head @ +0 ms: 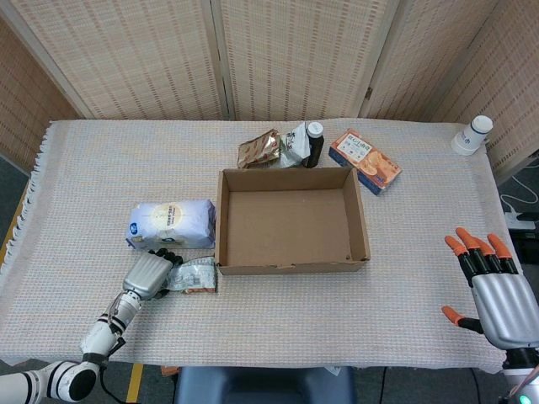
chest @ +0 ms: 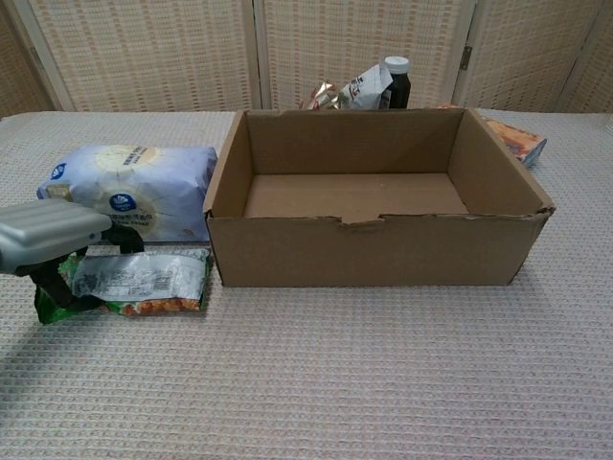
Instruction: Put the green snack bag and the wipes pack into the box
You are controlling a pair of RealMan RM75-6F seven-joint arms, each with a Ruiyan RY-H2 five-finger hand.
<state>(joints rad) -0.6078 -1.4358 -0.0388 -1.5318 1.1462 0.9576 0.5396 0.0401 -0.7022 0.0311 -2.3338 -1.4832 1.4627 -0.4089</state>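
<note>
The green snack bag (head: 197, 275) (chest: 144, 281) lies flat on the cloth, just left of the box's front corner. My left hand (head: 148, 273) (chest: 43, 240) grips the bag's left end, fingers curled over the top and thumb at its near edge. The pale blue wipes pack (head: 173, 223) (chest: 129, 190) lies right behind the bag, against the left wall of the box. The open cardboard box (head: 295, 268) (chest: 374, 251) stands mid-table with nothing inside. My right hand (head: 495, 296) hovers at the front right, fingers spread and holding nothing; the chest view does not show it.
Behind the box lie a brown foil bag (head: 258, 150), a silver pouch (head: 294, 143) and a dark bottle (head: 314, 143) (chest: 397, 81). An orange snack box (head: 364, 160) sits at the back right. A white container (head: 470, 135) stands at the far right corner.
</note>
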